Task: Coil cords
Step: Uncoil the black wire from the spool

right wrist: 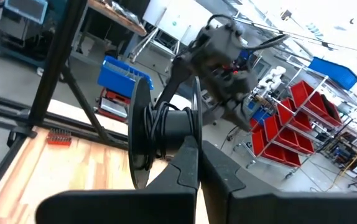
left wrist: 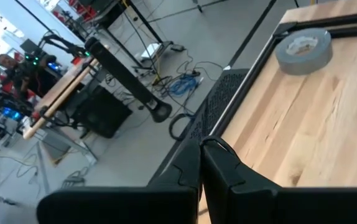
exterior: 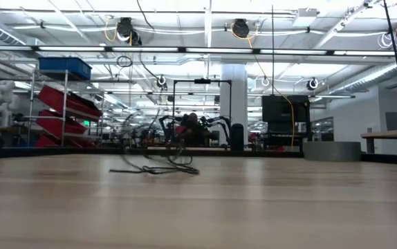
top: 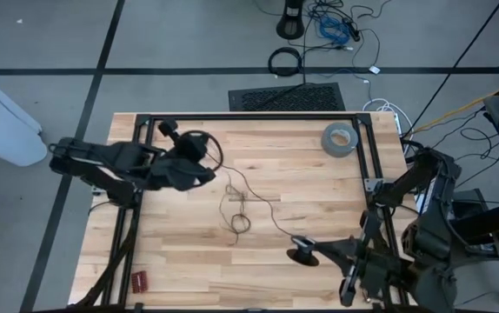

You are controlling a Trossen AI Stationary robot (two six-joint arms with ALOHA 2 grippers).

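The cord is one thin black wire. Its slack tangle (top: 239, 211) lies on the wooden table's middle and also shows in the low view (exterior: 158, 168). One end rises to my left gripper (top: 208, 174), which is shut on it above the table's left half. A wide loop of the arm's own cable stands around that gripper's front. The other end (top: 277, 224) runs to a black spool (right wrist: 160, 130) with several turns wound on its hub. My right gripper (top: 314, 253) is shut on that spool above the table's near right part. My left gripper pinches the thin wire between its two fingertips, where a small bend of it (left wrist: 219, 144) sticks out beside them. The fingers slant down toward the table's right. From there the wire hangs slack to the tangle on the table. My right gripper holds the spool (top: 302, 254) clear of the table, coming about level from the table's right side. My own fingers (right wrist: 188, 158) hide which part of the spool they are on. The spool's flanges stand upright, its hub (right wrist: 173, 127) lying about level.
A grey tape roll (top: 340, 139) lies at the table's far right corner and also shows in the left wrist view (left wrist: 303, 46). A small red thing (top: 138, 280) sits near the front left corner. Black frame rails (top: 249, 116) border the table. A thicker cable ring (top: 286, 61) lies on the floor beyond.
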